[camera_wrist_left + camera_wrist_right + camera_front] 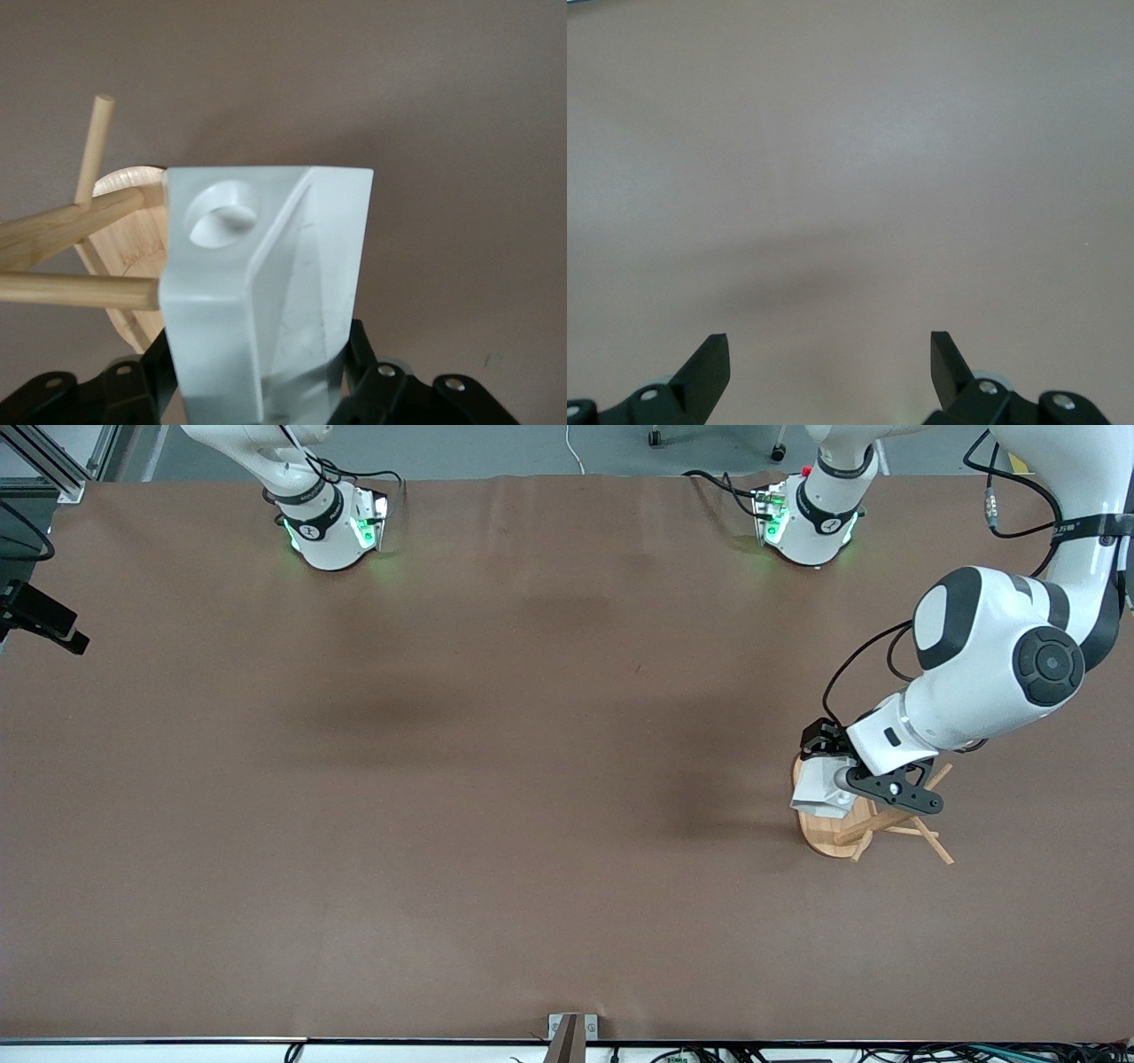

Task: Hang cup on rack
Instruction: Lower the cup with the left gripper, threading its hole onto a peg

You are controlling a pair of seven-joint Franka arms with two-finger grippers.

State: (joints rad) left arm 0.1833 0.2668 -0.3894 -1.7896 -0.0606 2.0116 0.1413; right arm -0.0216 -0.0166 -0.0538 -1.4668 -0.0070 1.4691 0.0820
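Note:
The white faceted cup [817,793] is held by my left gripper [828,760] over the oval base of the bamboo rack [822,838], toward the left arm's end of the table. In the left wrist view the gripper [261,359] is shut on the cup [310,266], fingers on both sides of its body. The handle's round hole [221,212] is empty. The tip of one thin peg [80,289] reaches the handle's edge, just beside the hole. The rack's base [133,252] lies under the cup. My right gripper [830,354] is open and empty over bare table; that arm waits.
The brown table [496,779] stretches wide toward the right arm's end. Other rack pegs [932,841] stick out toward the left arm's end. The arm bases [332,527] stand along the table's edge farthest from the front camera. My black right gripper is at the right arm's end.

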